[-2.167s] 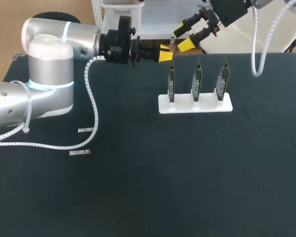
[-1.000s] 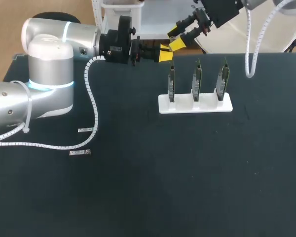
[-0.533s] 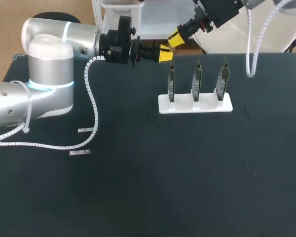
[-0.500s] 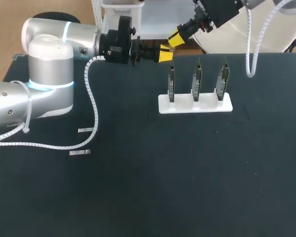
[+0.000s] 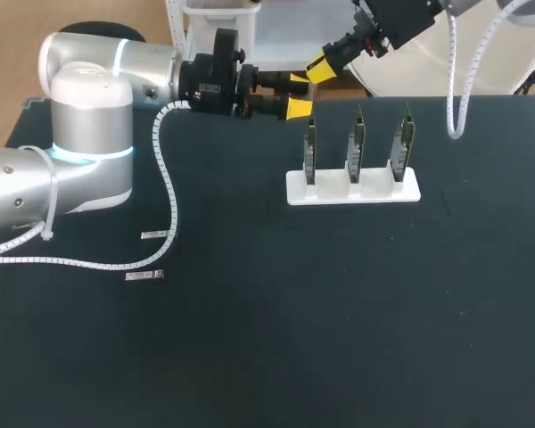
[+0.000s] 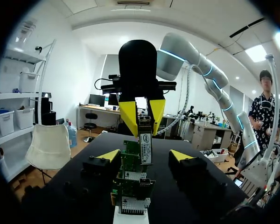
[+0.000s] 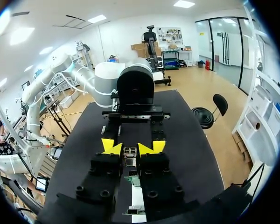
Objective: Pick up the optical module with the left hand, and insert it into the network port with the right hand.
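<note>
Since earlier: L gripper (image 5: 300,94) has let go, jaws now wide, holding nothing. R gripper (image 5: 318,68) has closed in and is pinched tight on the module (image 6: 145,140). Rack (image 5: 352,189) w/ three upright cards (image 5: 309,147) sits just below both grippers. Module sticks out past R tips, between L's spread fingers, touching neither. Prob. light, stiff metal, slick-sided, contact end delicate: grip flat sides at rear, leave nose free. L wrist view shows module's label & clearance; head view barely shows it.

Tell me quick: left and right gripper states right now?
Left gripper: open, holding nothing.
Right gripper: shut on the optical module.
</note>
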You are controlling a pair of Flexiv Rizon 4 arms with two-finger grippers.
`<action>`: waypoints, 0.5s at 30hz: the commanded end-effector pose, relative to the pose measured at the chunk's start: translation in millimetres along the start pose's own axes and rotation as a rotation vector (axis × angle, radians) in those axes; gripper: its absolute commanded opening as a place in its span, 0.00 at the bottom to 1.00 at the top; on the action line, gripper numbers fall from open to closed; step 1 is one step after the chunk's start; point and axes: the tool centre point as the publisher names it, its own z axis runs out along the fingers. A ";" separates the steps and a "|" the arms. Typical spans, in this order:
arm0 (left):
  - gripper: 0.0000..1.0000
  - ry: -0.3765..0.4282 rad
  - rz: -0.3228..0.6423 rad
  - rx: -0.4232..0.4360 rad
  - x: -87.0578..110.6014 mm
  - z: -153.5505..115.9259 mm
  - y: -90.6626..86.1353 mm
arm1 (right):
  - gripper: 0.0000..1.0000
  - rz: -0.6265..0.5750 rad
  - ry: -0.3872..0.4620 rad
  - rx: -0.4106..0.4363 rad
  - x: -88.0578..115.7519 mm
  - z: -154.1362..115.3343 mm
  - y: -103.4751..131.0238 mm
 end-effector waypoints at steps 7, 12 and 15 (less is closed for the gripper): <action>1.00 -0.002 0.002 0.000 0.9 0.0 0.5 | 0.00 -0.005 -0.008 0.009 1.6 -3.1 3.7; 1.00 -0.002 0.002 0.000 0.9 0.0 0.5 | 0.00 -0.006 -0.009 0.010 2.2 -3.9 4.2; 1.00 0.018 0.014 -0.015 0.9 -4.2 -1.8 | 0.00 -0.007 -0.008 0.009 2.7 -4.3 4.7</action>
